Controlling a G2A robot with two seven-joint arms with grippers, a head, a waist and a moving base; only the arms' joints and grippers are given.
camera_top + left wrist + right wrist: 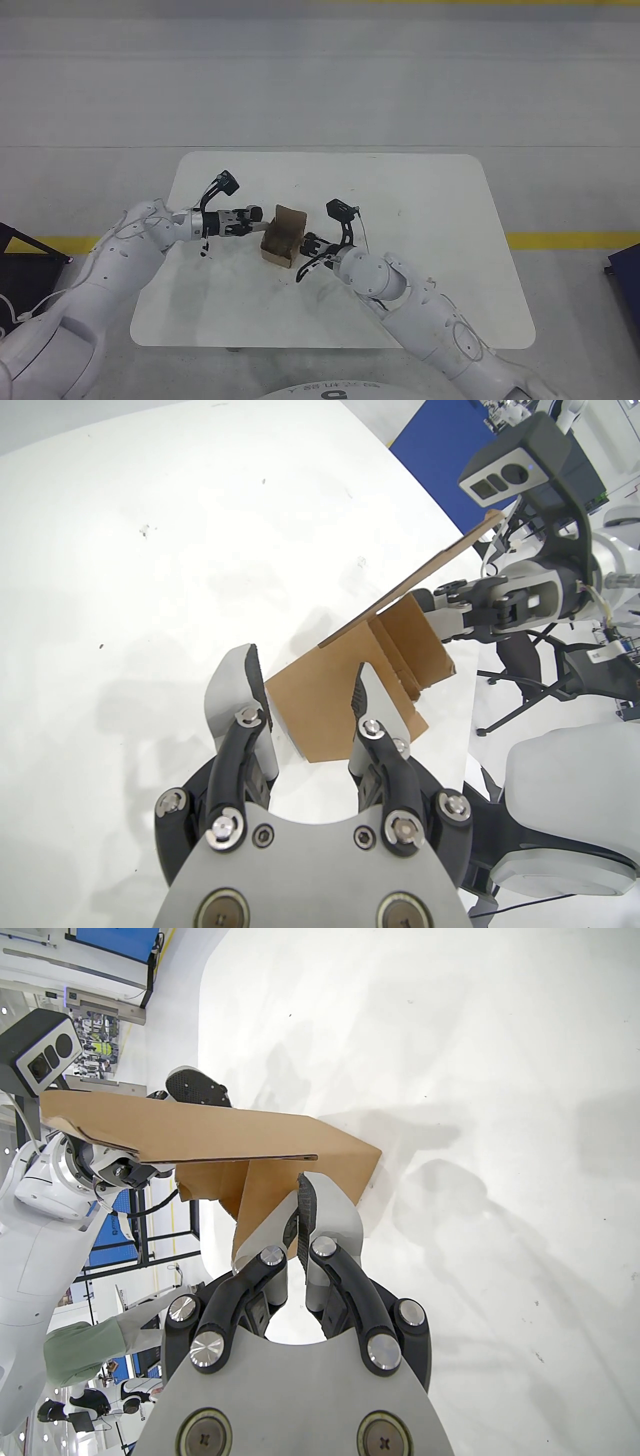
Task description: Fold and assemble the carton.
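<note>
Bench (420,200) first: white, with your carton (283,236) standing open near its middle, one tall flap raised. It sits directly between your two arms, so neither is clearly nearer. Your right gripper (300,1213) looks pinched together on the carton wall facing it. Your left gripper (307,692) has its fingers apart with the opposite panel lying between them, straight ahead, so closing there should likely catch it.
</note>
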